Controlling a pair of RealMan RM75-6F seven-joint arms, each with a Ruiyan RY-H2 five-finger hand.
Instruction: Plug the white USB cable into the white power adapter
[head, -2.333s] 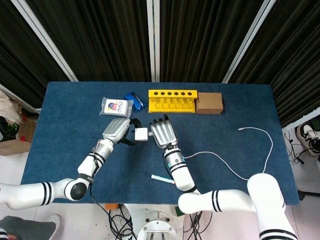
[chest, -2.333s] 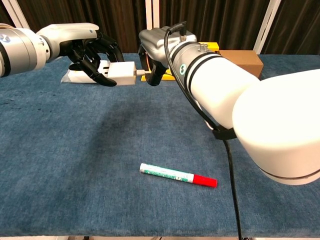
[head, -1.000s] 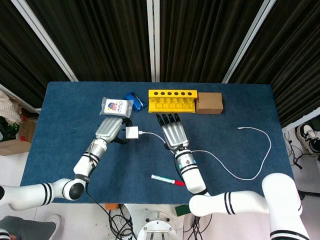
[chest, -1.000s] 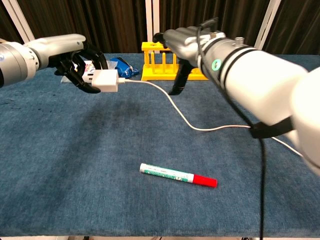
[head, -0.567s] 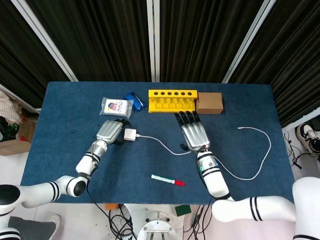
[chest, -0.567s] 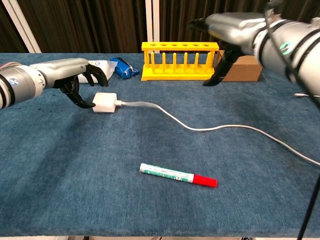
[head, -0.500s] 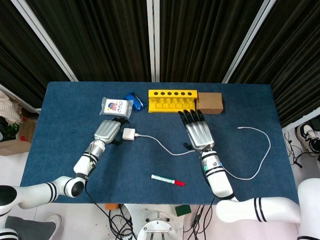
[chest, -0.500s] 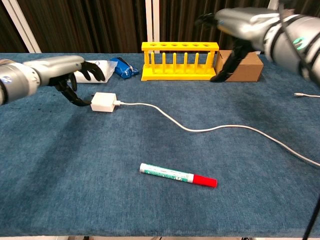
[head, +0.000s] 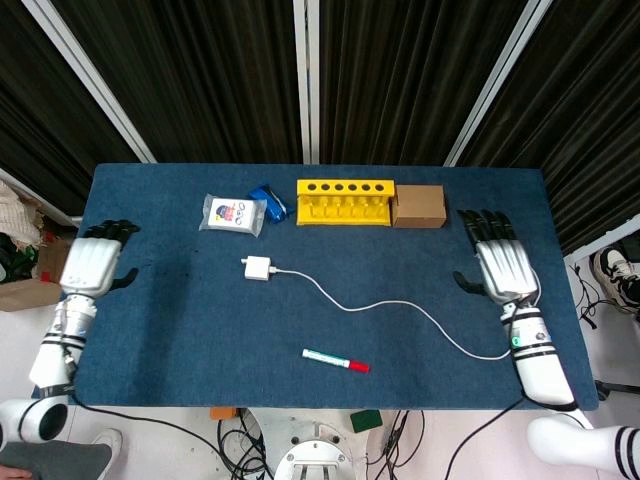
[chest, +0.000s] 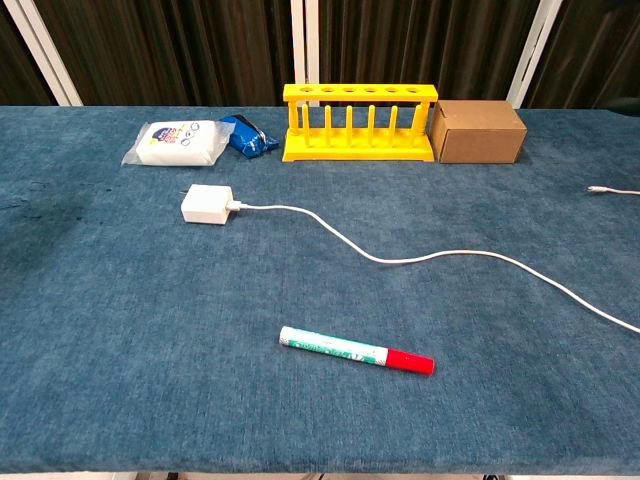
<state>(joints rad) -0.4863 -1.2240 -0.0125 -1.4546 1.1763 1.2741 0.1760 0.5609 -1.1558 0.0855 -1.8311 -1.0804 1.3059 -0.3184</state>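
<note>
- Dark curtains are hanging behind the blue worktop (head: 150, 320).
- White adapter (chest: 207, 204) is lying on the worktop near the middle, with the white cable (chest: 400, 257) plugged into it and snaking off to the right.
- Left hand (head: 90, 265) is hovering at the left edge, fingers spread, holding nothing.
- Right hand (head: 500, 268) is hovering at the right edge, fingers spread too.
- Marker (chest: 355, 351) is lying near the front.

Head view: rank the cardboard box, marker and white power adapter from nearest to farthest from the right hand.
From the right hand:
1. Cardboard box, at the table's back, just left of the hand.
2. Marker, front centre.
3. White power adapter, left of centre.
</note>
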